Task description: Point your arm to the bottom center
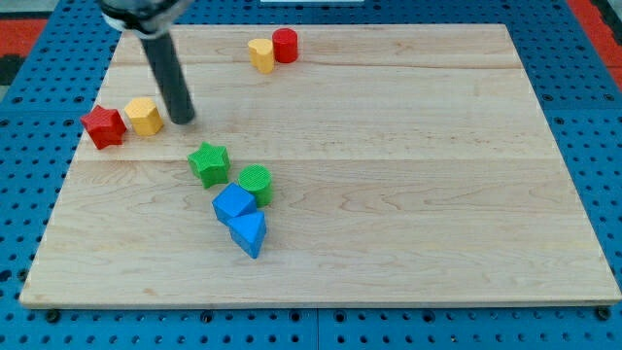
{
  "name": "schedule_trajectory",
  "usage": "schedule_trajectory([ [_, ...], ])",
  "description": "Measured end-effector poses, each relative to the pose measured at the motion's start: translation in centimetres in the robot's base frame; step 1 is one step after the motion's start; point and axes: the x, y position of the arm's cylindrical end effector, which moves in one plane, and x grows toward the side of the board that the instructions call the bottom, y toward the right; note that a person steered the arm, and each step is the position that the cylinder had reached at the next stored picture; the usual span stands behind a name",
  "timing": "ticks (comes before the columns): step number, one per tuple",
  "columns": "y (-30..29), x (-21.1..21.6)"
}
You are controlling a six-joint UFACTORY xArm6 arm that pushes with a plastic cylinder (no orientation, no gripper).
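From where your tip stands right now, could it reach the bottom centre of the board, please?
Probably yes. My tip sits by the yellow block, upper left. The green star, green cylinder and blue blocks lie near a straight path, so I'd skirt them.

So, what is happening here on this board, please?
My tip rests on the wooden board near the view's upper left, just right of the yellow block and the red star block. It touches no block. The bottom center, below the blue blocks, is not yet reached. The green star sits between.
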Motion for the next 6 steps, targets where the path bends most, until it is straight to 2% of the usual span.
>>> schedule_trajectory([
  [2,20.8,12.5],
  [3,19.3,20.1],
  [4,13.8,21.5],
  [5,8.5,21.2],
  [6,6.4,19.8],
])
